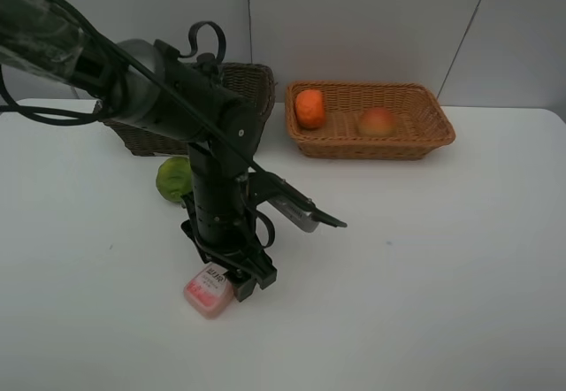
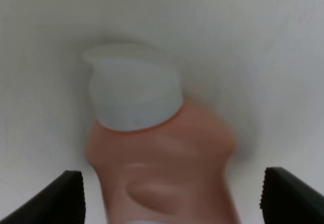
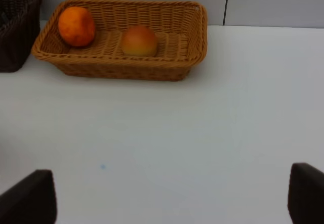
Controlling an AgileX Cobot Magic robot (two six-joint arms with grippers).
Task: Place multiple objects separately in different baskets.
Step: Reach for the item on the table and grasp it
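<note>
1. Desk (image 1: 424, 267), white and wide, fills the high camera's view. We see the left arm (image 1: 177, 99) bent steeply down, with the left pincer (image 1: 232, 281) lowered over a pink bottle (image 1: 209, 292) lying on its side near the front of the desk. From here we cannot tell how the jaws stand. A green citrus (image 1: 174, 179) sits on the desk behind the arm, in front of the dark basket (image 1: 252, 86). To the right of that stands the light basket (image 1: 442, 126), holding a tangerine (image 1: 310, 108) at its left end and a peach (image 1: 378, 122) near its middle, the two apart. The right pincer is outside this view.
2. From the left wrist we look down at the pink bottle (image 2: 167, 173), close and blurred, its white cap (image 2: 134, 89) pointing away from the camera. The left pincer (image 2: 174, 198) is spread wide, with one dark fingertip (image 2: 66, 198) on each side of the bottle. Neither touches it, so nothing is gripped.
3. From the right wrist we see the right pincer (image 3: 169, 198) wide open and empty above the desk (image 3: 202, 122). Beyond it stands the light basket (image 3: 197, 36) with the tangerine (image 3: 76, 26) and peach (image 3: 139, 41) inside. An edge of the dark basket (image 3: 20, 26) shows just beside it.
</note>
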